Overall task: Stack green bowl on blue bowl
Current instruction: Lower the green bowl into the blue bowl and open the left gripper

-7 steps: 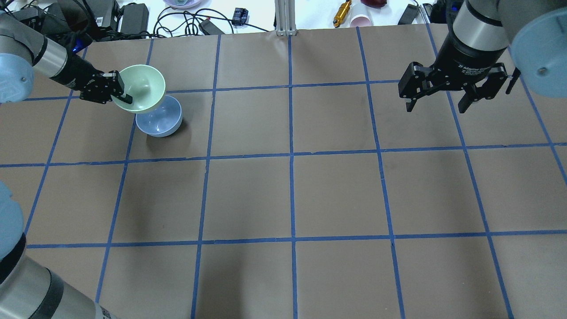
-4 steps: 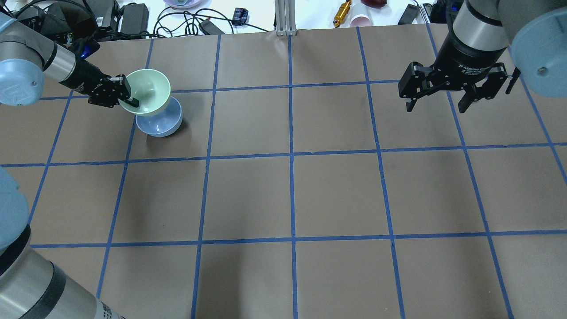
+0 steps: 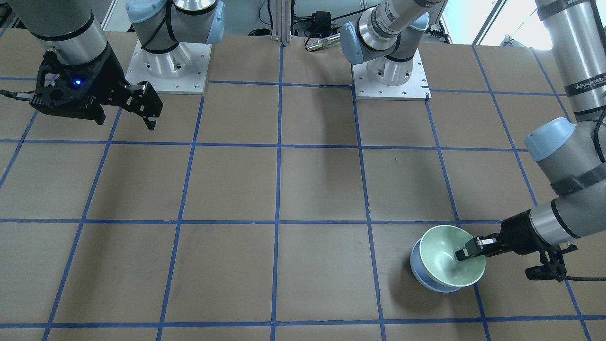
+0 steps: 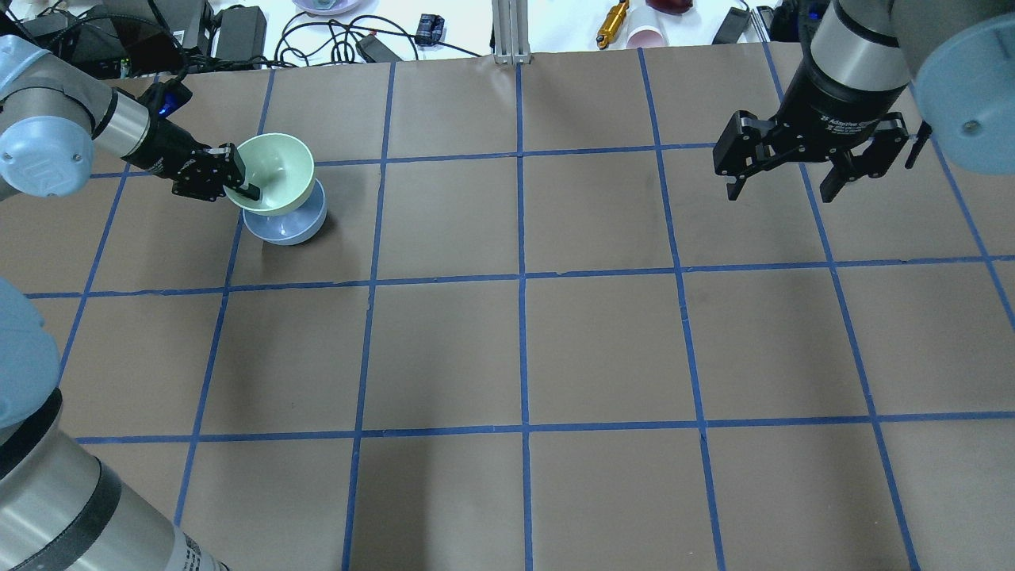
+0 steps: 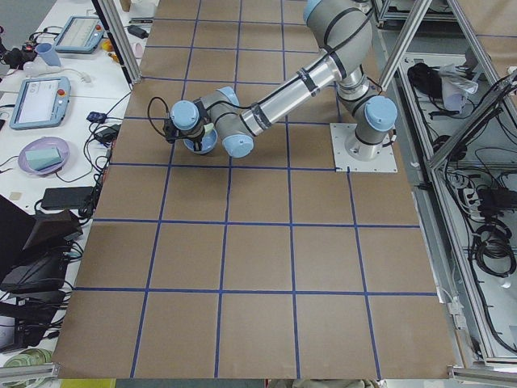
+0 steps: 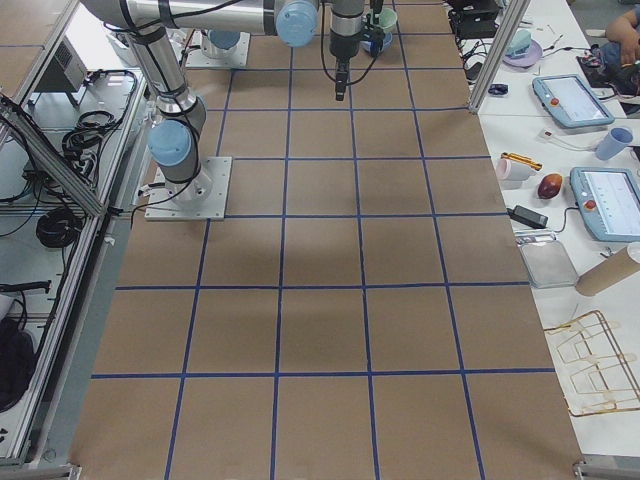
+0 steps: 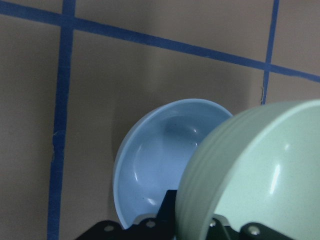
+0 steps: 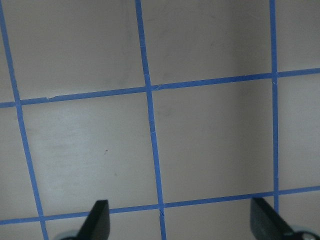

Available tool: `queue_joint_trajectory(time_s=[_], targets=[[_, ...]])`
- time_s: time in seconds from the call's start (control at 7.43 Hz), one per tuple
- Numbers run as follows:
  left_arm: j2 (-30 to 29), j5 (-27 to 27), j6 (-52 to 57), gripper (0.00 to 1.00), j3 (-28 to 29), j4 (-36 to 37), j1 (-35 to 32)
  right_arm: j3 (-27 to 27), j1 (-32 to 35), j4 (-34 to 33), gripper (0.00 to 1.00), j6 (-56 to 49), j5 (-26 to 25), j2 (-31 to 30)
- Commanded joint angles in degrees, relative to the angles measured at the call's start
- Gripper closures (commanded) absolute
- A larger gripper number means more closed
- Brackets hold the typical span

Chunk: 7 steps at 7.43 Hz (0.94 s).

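The pale green bowl (image 4: 277, 173) is held by its rim in my left gripper (image 4: 242, 187), which is shut on it. It hangs just over the pale blue bowl (image 4: 287, 226), which stands on the table at the far left. In the front-facing view the green bowl (image 3: 447, 255) covers most of the blue bowl (image 3: 423, 276), with my left gripper (image 3: 466, 253) on its rim. In the left wrist view the green bowl (image 7: 255, 175) sits tilted over the blue bowl (image 7: 155, 160). My right gripper (image 4: 785, 186) is open and empty, high over the far right.
The table is brown paper with a blue tape grid (image 4: 521, 277). Cables, power bricks and small items (image 4: 333, 32) lie beyond the far edge. An aluminium post (image 4: 511, 32) stands at the far middle.
My left gripper has carried the green bowl down and to the right, closer over the blue bowl. The right arm has not moved.
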Motion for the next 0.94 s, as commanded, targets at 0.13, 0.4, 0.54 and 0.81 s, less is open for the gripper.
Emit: queue_joint_trajectory(time_s=[0.13, 0.4, 0.54, 0.81], targets=[[-0.3, 1.9, -0.1, 0.95, 0.2, 0.9, 0.0, 0.0, 0.0, 0.0, 0.00, 0.0, 0.0, 0.0], [-0.3, 1.8, -0.5, 0.84, 0.1, 0.9, 0.0, 0.0, 0.0, 0.0, 0.00, 0.0, 0.0, 0.0], [-0.3, 1.7, -1.7, 0.18, 0.1, 0.9, 0.0, 0.0, 0.0, 0.0, 0.00, 0.0, 0.0, 0.0], [0.7, 1.7, -4.4, 0.00, 0.2, 1.2, 0.0, 0.0, 0.0, 0.0, 0.00, 0.0, 0.0, 0.0]])
